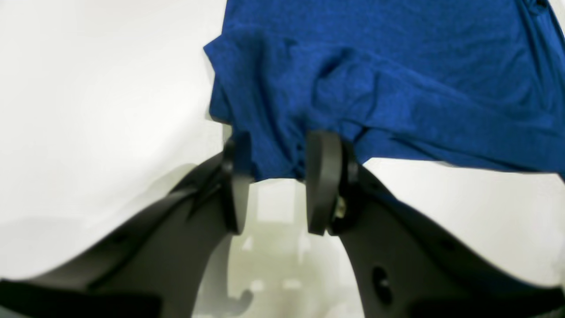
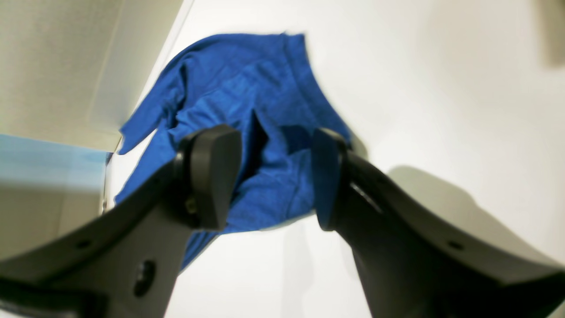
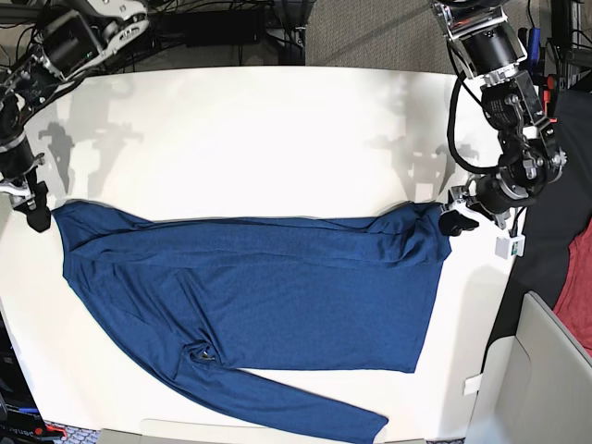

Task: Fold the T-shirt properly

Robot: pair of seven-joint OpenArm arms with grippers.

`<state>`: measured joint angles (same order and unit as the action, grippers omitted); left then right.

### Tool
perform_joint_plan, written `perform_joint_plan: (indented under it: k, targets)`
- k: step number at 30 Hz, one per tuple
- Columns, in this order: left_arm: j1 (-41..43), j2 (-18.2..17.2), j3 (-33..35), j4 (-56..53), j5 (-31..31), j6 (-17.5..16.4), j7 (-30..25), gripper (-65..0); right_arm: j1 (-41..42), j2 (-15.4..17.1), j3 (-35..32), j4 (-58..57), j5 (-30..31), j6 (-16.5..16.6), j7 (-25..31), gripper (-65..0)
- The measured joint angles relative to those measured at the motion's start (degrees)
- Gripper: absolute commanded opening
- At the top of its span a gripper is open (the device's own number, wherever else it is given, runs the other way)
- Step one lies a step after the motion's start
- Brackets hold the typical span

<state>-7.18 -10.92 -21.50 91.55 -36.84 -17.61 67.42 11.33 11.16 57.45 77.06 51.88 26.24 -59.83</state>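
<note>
The T-shirt [image 3: 268,287] lies spread across the white table [image 3: 277,120]. At its 3 o'clock corner the left gripper [image 1: 278,176] has its jaws apart well above the cloth, not touching it. At 9 o'clock the right gripper [image 2: 271,176] also stands apart, gripping nothing.

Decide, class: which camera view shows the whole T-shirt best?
The base view: the T-shirt lies spread across the white table, one sleeve trailing toward the near edge. Each wrist view shows only a bunched corner of it, blurred, beside open jaws.
</note>
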Motion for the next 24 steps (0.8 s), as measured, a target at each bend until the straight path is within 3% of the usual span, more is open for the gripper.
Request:
perform_joint_plan:
  k: [9, 24]
  targets:
    - [-0.6, 1.4, 0.4, -3.7, -0.2, 0.0, 0.0, -36.8, -2.3, -0.5, 0.0, 1.6, 0.4, -0.1, 0.0, -35.2]
    - [-4.9, 2.5, 0.4, -16.2, 0.0, 0.2, -4.9, -36.7, -2.0, -0.7, -0.2, 1.5, -2.2, -0.3, 0.0, -35.2]
